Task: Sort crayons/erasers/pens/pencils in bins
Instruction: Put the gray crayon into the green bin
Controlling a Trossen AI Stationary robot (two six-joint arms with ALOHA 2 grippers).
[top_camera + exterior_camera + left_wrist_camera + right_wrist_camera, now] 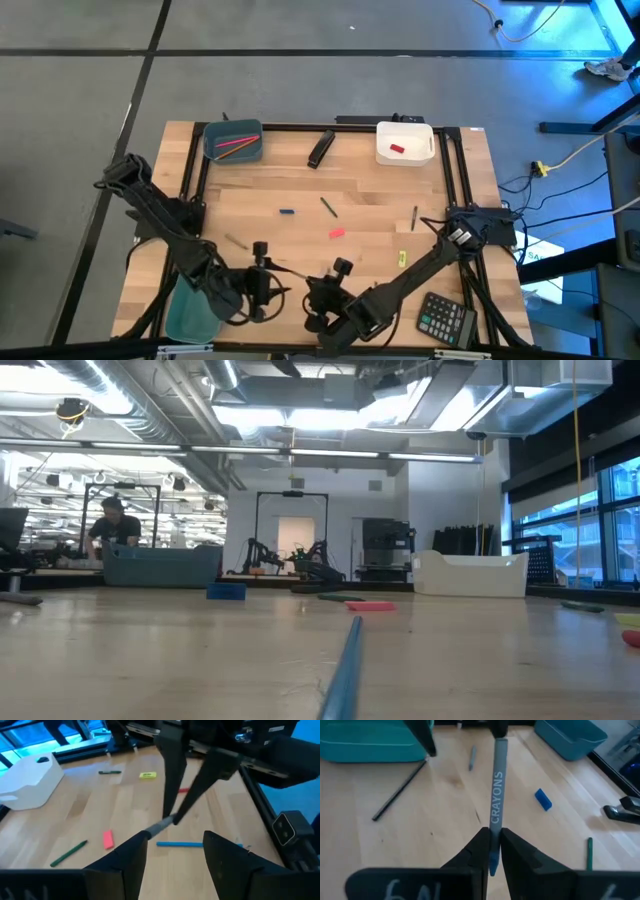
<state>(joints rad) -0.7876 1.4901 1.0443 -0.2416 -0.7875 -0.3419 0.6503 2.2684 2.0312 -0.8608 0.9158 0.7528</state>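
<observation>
My right gripper [494, 851] is shut on a grey stick printed CRAYONS [496, 790], held above the table near its near edge. My left gripper [175, 838] faces it, open. The crayon's free end [146, 833] reaches one left finger [131, 855]; I cannot tell whether they touch. In the high view both grippers, left [272, 285] and right [312, 290], are close together. A blue pencil [180, 844] lies flat on the table below. The blue-grey bin [233, 141] holds pink-red sticks, and the white bin [405, 142] holds a red eraser. The teal bin [190, 305] sits under my left arm. My right gripper pinches the crayon near one end [494, 827], between its two fingers [170, 775]. They slant down from above, and the crayon sticks out past their tips toward my left gripper. It is lifted clear of the table and lies about level.
Loose on the table are a pink eraser [337, 233], a green stick [328, 206], a small blue block [287, 212], a yellow piece [403, 258], a dark pen [415, 216] and a grey stick [236, 241]. A black stapler [320, 148] and a calculator [445, 318] lie nearby.
</observation>
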